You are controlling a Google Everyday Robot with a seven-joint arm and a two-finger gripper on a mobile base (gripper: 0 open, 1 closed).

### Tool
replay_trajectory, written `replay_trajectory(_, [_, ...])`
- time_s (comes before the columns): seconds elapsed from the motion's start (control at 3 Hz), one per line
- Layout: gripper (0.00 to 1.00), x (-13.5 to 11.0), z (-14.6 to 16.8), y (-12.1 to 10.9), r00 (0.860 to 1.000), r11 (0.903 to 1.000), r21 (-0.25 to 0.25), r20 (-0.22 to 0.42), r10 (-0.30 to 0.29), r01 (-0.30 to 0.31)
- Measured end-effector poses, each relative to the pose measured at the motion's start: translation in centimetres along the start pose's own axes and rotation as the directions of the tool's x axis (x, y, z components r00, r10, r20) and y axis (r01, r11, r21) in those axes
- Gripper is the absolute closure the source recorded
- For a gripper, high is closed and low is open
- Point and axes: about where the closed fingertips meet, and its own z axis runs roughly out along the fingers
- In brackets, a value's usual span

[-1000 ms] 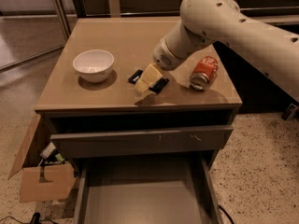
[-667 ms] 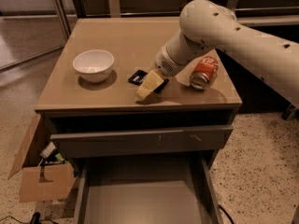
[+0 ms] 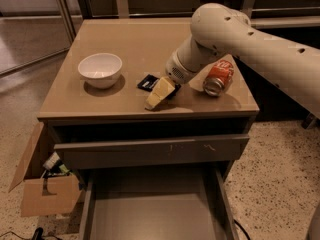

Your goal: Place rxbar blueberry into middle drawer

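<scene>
Gripper (image 3: 154,100): cream claw, angled down and to picture-left, low over the cabinet top nr its front edge, overlapping one end of the bar. Wide, narrow or holding: cannot tell.

1. Arm (image 3: 250,39): cream, thick, enters from picture-right, crosses above rear-right of cabinet top.
2. Cabinet (image 3: 130,39): tan top, dark grey body, on speckled floor.
3. Middle drawer (image 3: 150,219): grey tray, pulled well out at bottom of view, smooth floor, thin side walls.
4. Upper drawer (image 3: 150,151): plain front w/ white scuffs, just below cabinet top, out only slightly.
5. Cardboard box (image 3: 45,196): on floor at picture-left of cabinet, flap up, misc. items inside.
6. Bowl (image 3: 100,69): white, upright, left part of cabinet top, well apart from claw.
7. Soda can (image 3: 218,77): red-orange, on its side, picture-right of claw, nr arm.
8. Rxbar blueberry (image 3: 146,82): dark flat wrapper, on cabinet top btwn bowl and can, part hidden under claw; not in drawer.
</scene>
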Motion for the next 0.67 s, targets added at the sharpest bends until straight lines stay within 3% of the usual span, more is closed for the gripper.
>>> replay_trajectory(0.33, [0.09,0.13,0.17,-0.06,1.000,1.0000,0.001,-0.004,0.006,-0.006])
replay_trajectory(0.67, [0.40,0.13,0.18,-0.05,1.000,1.0000,0.001,-0.004,0.005,-0.005])
